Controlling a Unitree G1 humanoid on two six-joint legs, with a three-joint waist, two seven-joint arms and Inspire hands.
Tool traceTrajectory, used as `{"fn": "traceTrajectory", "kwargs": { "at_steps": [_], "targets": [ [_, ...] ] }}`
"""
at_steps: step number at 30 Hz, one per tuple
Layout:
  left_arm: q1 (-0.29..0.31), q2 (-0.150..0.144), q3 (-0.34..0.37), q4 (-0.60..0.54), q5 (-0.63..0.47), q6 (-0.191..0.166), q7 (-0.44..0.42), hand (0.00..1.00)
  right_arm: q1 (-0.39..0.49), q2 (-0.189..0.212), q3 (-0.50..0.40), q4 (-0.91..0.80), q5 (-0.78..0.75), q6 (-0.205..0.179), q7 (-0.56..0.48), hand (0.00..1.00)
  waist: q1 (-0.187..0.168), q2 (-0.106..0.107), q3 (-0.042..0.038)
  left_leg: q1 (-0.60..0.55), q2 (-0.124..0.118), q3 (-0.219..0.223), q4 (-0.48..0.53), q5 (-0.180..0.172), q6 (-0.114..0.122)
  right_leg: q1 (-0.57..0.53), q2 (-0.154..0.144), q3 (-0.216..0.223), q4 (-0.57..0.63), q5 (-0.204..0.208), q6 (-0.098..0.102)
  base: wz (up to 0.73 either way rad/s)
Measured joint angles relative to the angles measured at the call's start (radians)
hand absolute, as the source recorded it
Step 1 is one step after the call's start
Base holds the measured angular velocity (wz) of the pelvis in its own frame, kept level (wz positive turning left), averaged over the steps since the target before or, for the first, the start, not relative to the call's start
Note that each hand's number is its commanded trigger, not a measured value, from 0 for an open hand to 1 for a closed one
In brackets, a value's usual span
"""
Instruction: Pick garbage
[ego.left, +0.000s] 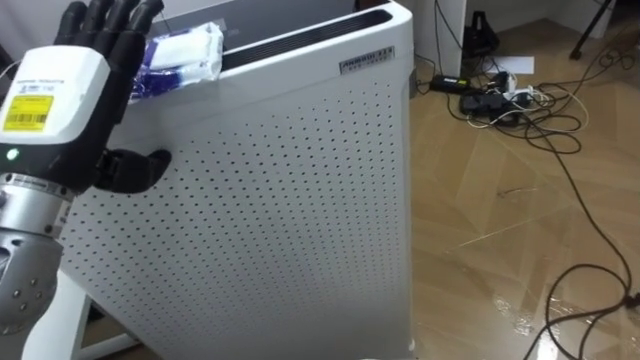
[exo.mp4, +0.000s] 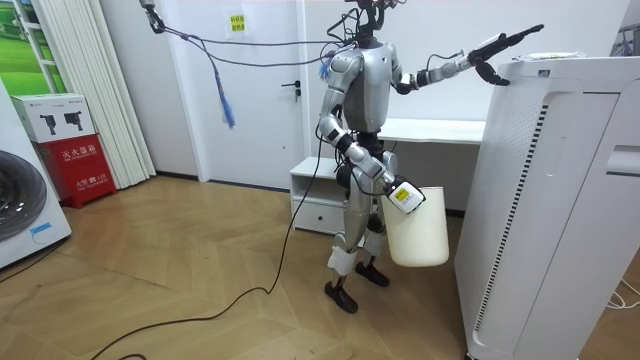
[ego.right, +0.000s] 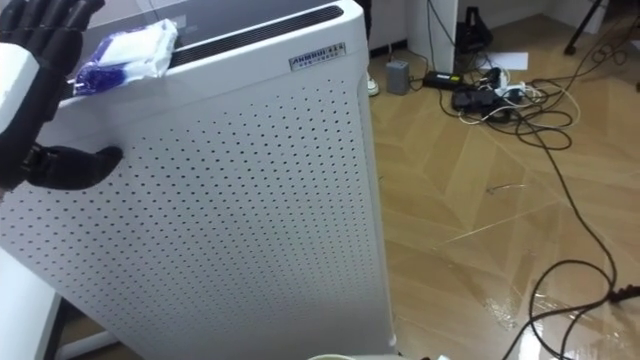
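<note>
The plastic wrapper (ego.left: 188, 50) lies just right of the left robot hand (ego.left: 60, 100), which is spread and empty (it looks light, crinkly, slippery); pinch its bunched middle.

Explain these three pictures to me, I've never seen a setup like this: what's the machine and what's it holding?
It is a humanoid robot on two legs. The room view comes from a camera standing off in the room; the two eye views come from its head, looking down. The tall white perforated box is an air purifier. On its top lies a white and blue packet, likely the garbage. The open left hand is raised beside it. A white bucket hangs from the right hand.
</note>
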Motion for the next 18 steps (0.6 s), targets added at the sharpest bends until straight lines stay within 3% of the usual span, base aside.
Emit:
{"fn": "traceTrajectory", "kwargs": {
  "at_steps": [8, 18],
  "targets": [
    [-0.029, 0.001, 0.001, -0.001, -0.026, 0.002, -0.004, 0.00, 0.000, -0.002, 0.000, 0.000, 0.000, 0.000, -0.014, 1.00, 0.008, 0.004, -0.0032, 0.000, 0.003, 0.005, 0.004, -0.001, 0.001, 0.001, -0.001, 0.003, 0.003, 0.000, 0.000, 0.00],
    [-0.038, 0.002, 0.000, -0.001, -0.026, 0.021, -0.018, 0.00, 0.000, 0.003, 0.001, 0.000, 0.001, 0.000, -0.015, 1.00, -0.008, 0.010, -0.0072, 0.006, 0.003, 0.002, 0.004, -0.001, 0.001, 0.007, -0.002, -0.001, 0.003, 0.000, 0.000, 0.00]
  ]
}}
